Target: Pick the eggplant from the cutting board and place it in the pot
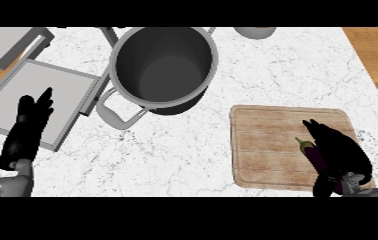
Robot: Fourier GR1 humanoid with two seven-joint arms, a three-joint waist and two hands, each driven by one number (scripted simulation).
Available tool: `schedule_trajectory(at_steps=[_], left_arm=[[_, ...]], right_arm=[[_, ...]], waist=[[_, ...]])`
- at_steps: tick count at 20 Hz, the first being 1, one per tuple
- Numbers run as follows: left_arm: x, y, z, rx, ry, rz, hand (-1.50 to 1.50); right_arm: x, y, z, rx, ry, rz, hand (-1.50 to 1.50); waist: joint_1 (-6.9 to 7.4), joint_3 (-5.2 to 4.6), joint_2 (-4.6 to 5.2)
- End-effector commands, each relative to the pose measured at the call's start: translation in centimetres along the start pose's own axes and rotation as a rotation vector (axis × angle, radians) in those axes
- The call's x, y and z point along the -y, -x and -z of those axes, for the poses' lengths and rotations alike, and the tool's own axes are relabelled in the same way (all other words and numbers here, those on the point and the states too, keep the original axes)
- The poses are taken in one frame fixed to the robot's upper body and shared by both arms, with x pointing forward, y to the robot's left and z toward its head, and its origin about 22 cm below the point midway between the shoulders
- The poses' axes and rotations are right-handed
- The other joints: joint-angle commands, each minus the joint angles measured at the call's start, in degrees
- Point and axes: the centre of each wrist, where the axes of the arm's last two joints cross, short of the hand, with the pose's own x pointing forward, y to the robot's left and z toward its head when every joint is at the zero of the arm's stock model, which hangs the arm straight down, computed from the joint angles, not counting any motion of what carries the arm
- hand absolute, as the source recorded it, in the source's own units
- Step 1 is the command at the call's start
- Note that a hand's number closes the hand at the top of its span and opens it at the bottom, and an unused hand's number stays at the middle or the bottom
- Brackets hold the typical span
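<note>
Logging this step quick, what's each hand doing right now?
Left hand: open, fingers straight, resting at the left edge, holding nothing.
Right hand: fingers extended over the eggplant on the cutting board.

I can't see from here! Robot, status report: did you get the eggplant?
Right hand open over eggplant, on the cutting board. Left hand open, resting at left edge. Pot open, nothing between board and pot.
</note>
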Motion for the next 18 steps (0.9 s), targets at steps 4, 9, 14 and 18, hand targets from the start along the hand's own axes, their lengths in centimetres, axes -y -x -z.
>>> schedule_trajectory(at_steps=[4, 9, 14, 18], left_arm=[[1.0, -1.6, -1.1, -0.005, 0.006, -0.002, 0.00], [-0.3, 1.0, 0.2, 0.001, 0.004, -0.005, 0.00], [-1.4, 1.7, 0.0, -0.004, -0.007, -0.002, 0.00], [1.1, 0.6, 0.0, 0.001, -0.005, -0.013, 0.00]], right_arm=[[-2.5, 1.3, 1.5, -0.005, -0.022, 0.019, -1.50], [-0.6, 0.5, 2.6, 0.074, 0.076, -0.026, 1.50], [-1.0, 0.1, 1.4, 0.100, 0.156, -0.109, 1.50], [-1.0, 1.0, 1.2, 0.125, 0.229, -0.106, 1.50]], waist=[[0.06, 0.01, -0.01], [0.27, 0.00, 0.04], [0.11, -0.01, 0.02], [-0.06, -0.01, 0.01]])
